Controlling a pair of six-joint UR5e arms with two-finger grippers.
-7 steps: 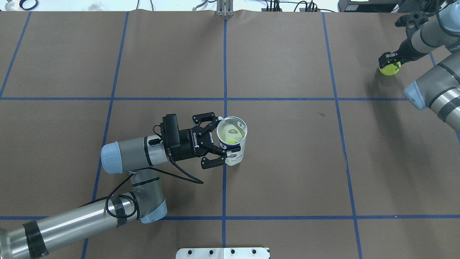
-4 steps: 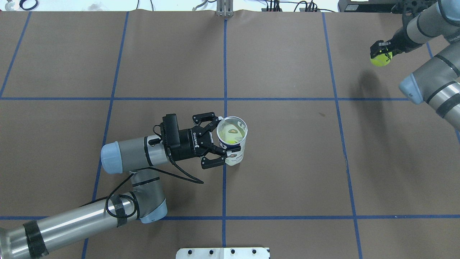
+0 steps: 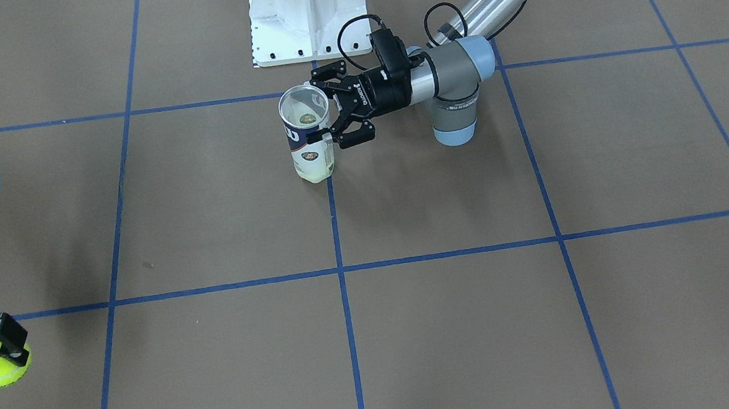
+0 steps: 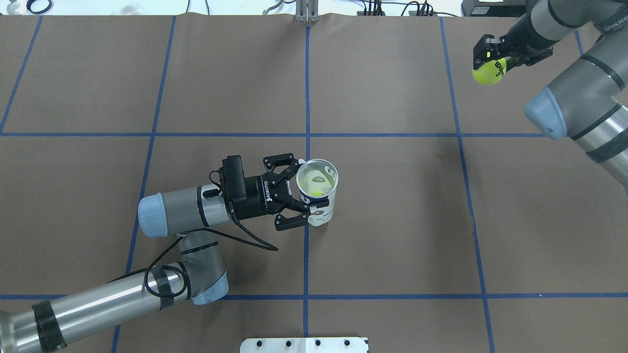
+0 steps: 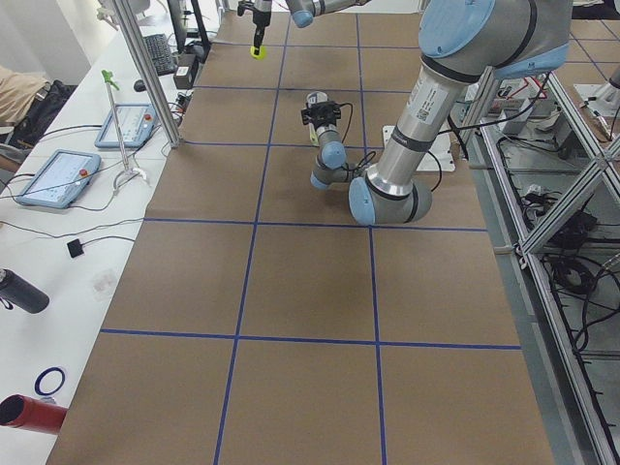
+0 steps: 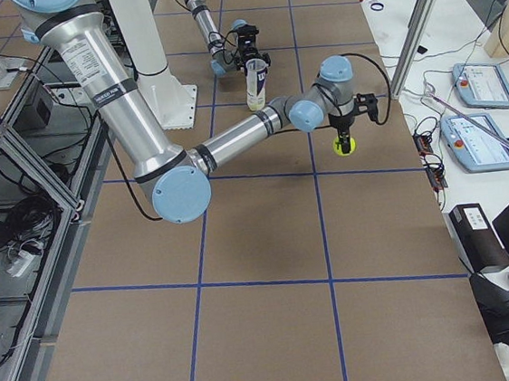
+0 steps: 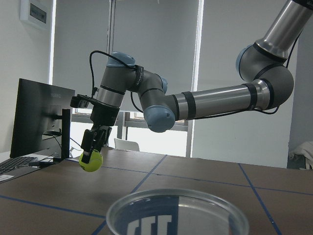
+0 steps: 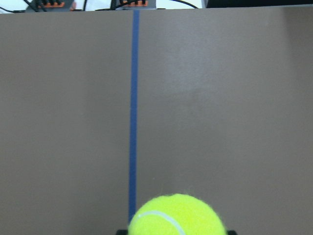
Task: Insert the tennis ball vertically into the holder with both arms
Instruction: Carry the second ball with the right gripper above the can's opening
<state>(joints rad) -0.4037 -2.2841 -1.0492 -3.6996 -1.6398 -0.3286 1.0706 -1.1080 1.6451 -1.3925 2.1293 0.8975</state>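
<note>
The holder (image 4: 321, 208), a clear tube with a white-and-navy label, stands upright near the table's middle; it also shows in the front view (image 3: 306, 135). A yellow-green ball lies at its bottom (image 3: 314, 169). My left gripper (image 4: 303, 190) is shut on the holder from its side. My right gripper (image 4: 490, 63) is shut on a tennis ball (image 4: 488, 73) and holds it in the air over the table's far right part. From the left wrist the ball (image 7: 91, 161) hangs beyond the holder's rim (image 7: 176, 215). The right wrist view shows the ball (image 8: 176, 215) above the brown table.
The white bolted base (image 3: 308, 12) stands at the robot's edge of the table. Blue tape lines (image 4: 306, 98) cross the brown table top. A side table with tablets (image 6: 480, 85) runs along the far edge.
My right gripper has lifted the tennis ball off the table and carried it farther away and toward the overhead view's left. The left gripper and the holder have not moved.
</note>
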